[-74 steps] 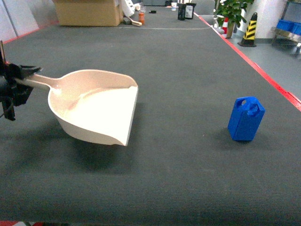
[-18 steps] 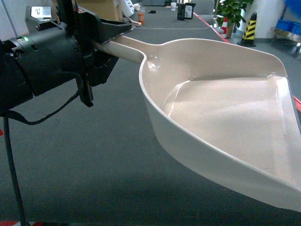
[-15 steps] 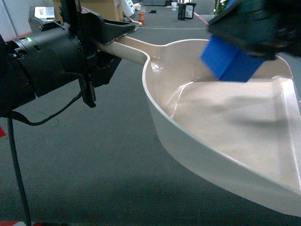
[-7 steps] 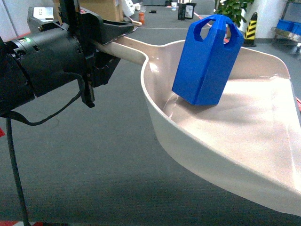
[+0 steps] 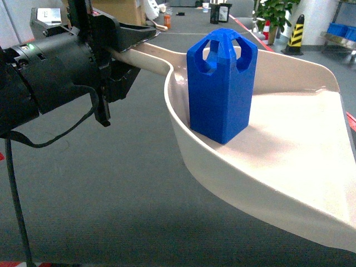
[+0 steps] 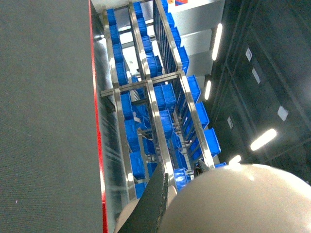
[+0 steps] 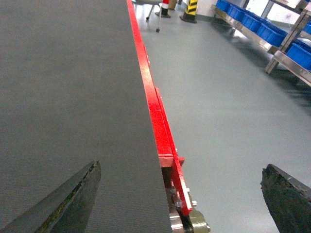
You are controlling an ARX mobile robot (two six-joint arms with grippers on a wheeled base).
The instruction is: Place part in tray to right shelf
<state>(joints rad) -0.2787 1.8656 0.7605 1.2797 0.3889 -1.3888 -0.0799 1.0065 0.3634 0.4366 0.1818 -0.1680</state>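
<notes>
The cream tray (image 5: 289,144) hangs above the dark table, close to the head camera. My left gripper (image 5: 136,55) is shut on its long handle (image 5: 150,58). The bright-blue part (image 5: 221,89) stands upright inside the tray near the left rim, loop handle up. In the left wrist view one dark finger (image 6: 155,204) lies against the tray's beige surface (image 6: 233,199). Beyond it is the right shelf (image 6: 160,111), a steel rack with blue crates. My right gripper (image 7: 181,170) is open with nothing between its fingers, over the table's red edge; it is out of the head view.
A red strip (image 7: 150,107) marks the table's right edge, with grey floor beyond. More steel shelving with blue crates (image 7: 262,26) stands across the floor. A cardboard box (image 5: 103,14), a potted plant (image 5: 272,14) and a yellow-black cone (image 5: 295,33) are at the far end.
The right gripper brought the blue part over the tray, let it go and left the head view. The part tipped from tilted to upright and slid toward the left rim.
</notes>
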